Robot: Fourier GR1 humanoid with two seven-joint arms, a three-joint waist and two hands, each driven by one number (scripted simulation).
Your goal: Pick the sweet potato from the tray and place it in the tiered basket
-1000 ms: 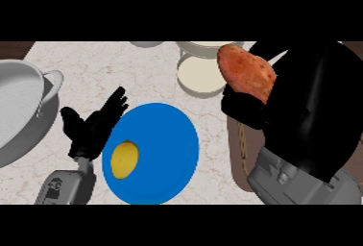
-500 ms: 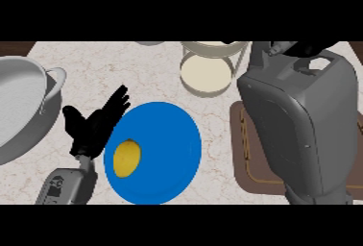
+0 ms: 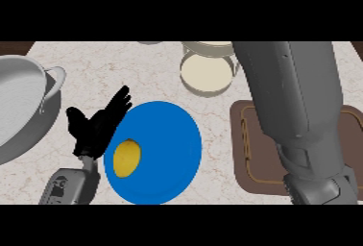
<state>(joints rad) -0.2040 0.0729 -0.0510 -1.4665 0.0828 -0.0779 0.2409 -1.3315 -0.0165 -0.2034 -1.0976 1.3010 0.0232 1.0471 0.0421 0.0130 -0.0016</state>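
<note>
Brown and flat, the tray point(image 3: 245, 144) lies at the right of the frame, with a thin lighter line running just inside its rim. Most of it is hidden under the arm. We cannot see the sweet potato anywhere, so we cannot tell where it is or what it looks like.

The tiered basket point(image 3: 205, 72) is at the top middle. It shows as two cream round bowls, one behind the other, and the far one is cut by the top edge.

The big grey right forearm point(image 3: 291, 96) comes in from the lower right and goes straight up past the top edge. It crosses over the tray and passes just beside the basket's right side. The right hand is out of the frame, so we cannot tell what it holds.

The left hand point(image 3: 96, 127) is black and shows at the middle left. Its fingers are straight and spread, pointing up and to the right, and it holds nothing. It covers a bit of the left rim of a blue plate point(image 3: 170, 144).

A yellow round fruit point(image 3: 127, 157) lies on the left part of that plate. A grey metal pot point(image 3: 18, 105) with a loop handle point(image 3: 53, 86) sits at the far left. Everything is on a pale marble counter point(image 3: 106, 62).
</note>
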